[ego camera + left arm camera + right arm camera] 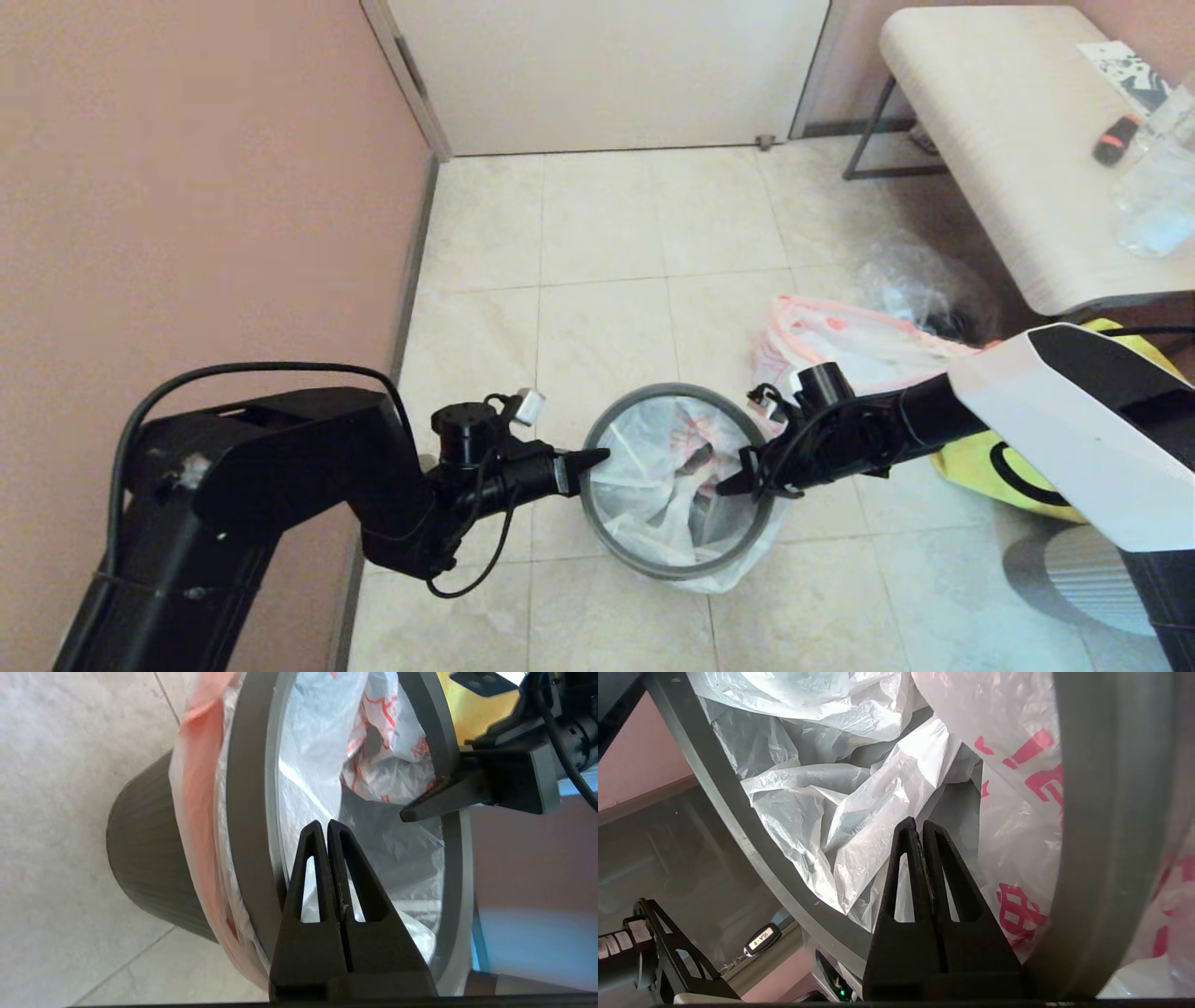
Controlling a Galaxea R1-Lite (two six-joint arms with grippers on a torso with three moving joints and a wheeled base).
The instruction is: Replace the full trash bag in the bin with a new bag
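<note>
Pale floor tiles carry the bin (679,560), its new bag (653,485) lying between our left end effector (597,457) and right end effector (724,485), both pinched empty at opposite rim sides, equally near.

Thin, crinkled, slightly glossy plastic for the new bag (653,495) lining the bin (145,849), itself matt dark ribbed plastic. Smooth matt grey plastic hoop (597,523). Glossy polished stone-look tiles on the floor (597,243). Pale wood-grain top on the bench (1008,140), dark metal legs. Matt black plastic fingers (310,868).
</note>
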